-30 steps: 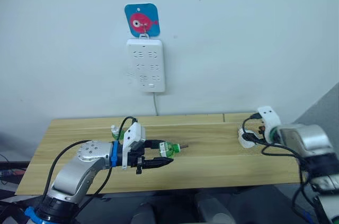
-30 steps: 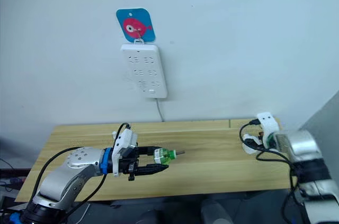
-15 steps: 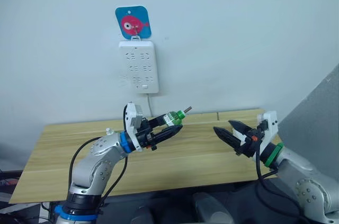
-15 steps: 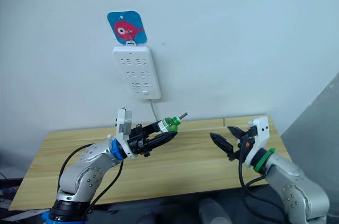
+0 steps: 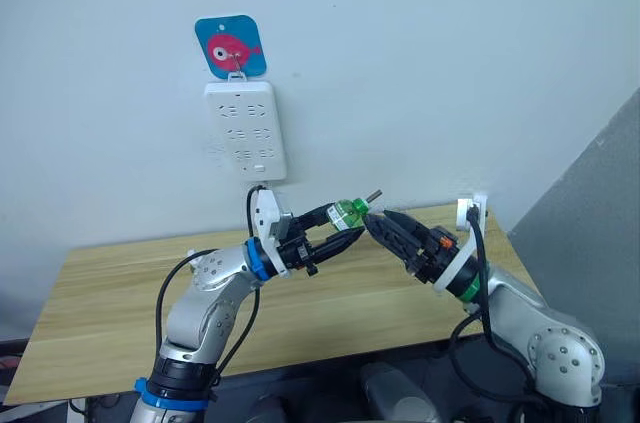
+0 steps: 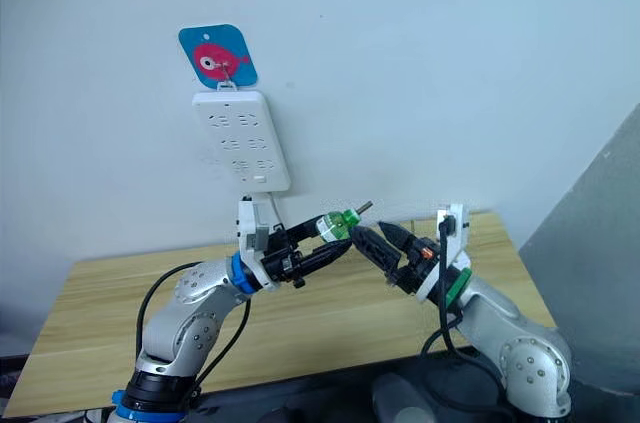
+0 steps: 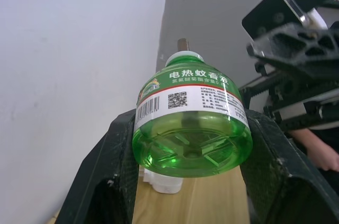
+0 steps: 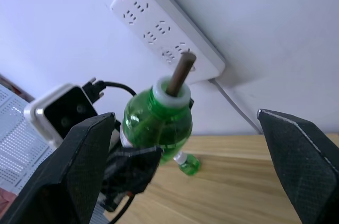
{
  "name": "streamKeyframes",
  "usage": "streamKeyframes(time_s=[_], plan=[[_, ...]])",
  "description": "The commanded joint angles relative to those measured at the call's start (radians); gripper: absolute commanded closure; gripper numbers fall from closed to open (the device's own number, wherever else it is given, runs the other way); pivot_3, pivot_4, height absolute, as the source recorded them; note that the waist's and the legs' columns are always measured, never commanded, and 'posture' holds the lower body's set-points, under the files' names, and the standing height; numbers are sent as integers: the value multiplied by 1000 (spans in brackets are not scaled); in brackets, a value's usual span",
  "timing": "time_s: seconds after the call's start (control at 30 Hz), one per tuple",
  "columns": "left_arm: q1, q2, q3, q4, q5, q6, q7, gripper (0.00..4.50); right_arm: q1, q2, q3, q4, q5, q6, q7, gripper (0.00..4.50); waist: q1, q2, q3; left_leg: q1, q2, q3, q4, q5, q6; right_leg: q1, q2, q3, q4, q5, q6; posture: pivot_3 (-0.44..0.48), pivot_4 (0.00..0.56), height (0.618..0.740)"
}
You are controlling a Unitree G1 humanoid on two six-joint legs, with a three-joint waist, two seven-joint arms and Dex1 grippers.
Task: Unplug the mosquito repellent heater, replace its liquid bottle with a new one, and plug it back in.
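The left hand (image 5: 338, 227) is clamped on the bottle (image 5: 349, 210), raised over the wooden counter (image 5: 120, 283) with its dark wick (image 5: 372, 196) slanting up and to the right. In the left wrist view the two black fingers (image 7: 108, 173) press both flanks of the bottle (image 7: 189, 119), whose moulded base faces the camera and whose label carries a barcode and a QR square (the print itself is too small to read).

Just beside it, the right hand (image 5: 385, 226) reaches in from the right with its fingers spread; its tips sit close under the bottle's neck, and I cannot tell from the eye views whether they touch. The right wrist view looks down onto the white collar and wick (image 8: 179, 73) from the other end, with its own fingers (image 8: 88, 152) wide apart on both sides of the bottle (image 8: 157, 124) and not closing on it.

That same view picks up, lower on the counter behind, a second small green bottle (image 8: 188, 164) standing near the wall, and the left wrist view shows a small white object (image 7: 164, 182) on the counter under the held bottle.

Farther back, a white power strip (image 5: 245, 130) hangs on the wall under a blue tag with a red fish (image 5: 231, 46), its cord (image 8: 238, 111) running down behind the counter.
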Motion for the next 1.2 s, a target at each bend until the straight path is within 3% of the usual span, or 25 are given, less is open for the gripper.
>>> streamKeyframes(time_s=[0.03,0.17,0.23,0.57,0.8,1.03,1.13,1.2], plan=[[-9,1,-3,-12,14,-42,-7,2258,-49,13,15,17,60,-35,-28,0,0,0,0,0,0,0,0,0,0,0,0,0,0,0,0,-267,57,740],[-5,-5,-10,-15,26,-57,2,2258,-79,17,35,55,94,-44,-32,0,1,0,0,-1,0,0,0,0,0,-1,0,0,0,0,0,-256,55,740],[-4,-10,-15,-15,32,-66,6,2258,-93,10,43,75,105,-43,-29,363,2,0,0,-1,0,0,0,0,0,0,0,0,0,0,0,-255,54,740],[-2,-13,-26,-19,38,-67,24,2258,-118,-7,79,114,147,-49,-43,3676,3,0,-1,-1,0,0,0,0,0,0,0,0,0,0,0,-245,51,740],[5,5,-25,-37,-4,-2,17,2258,-124,-26,84,122,164,-57,-42,3689,3,0,-3,-1,0,-1,0,0,0,0,0,0,0,0,0,-244,49,740],[18,92,-4,27,116,-38,47,21,-129,-62,62,147,65,-130,-25,3689,4,0,-8,-1,0,-1,0,0,0,0,0,0,0,0,0,-229,50,740],[49,160,7,60,164,-30,52,0,-127,-124,103,197,-123,-212,21,3689,4,0,-11,0,0,-1,0,0,0,0,0,0,0,0,0,-218,52,740],[83,203,12,47,166,-32,29,0,-131,-178,184,278,-345,-334,47,3689,4,0,-11,0,0,0,0,0,0,-1,0,0,0,0,0,-202,57,740]])
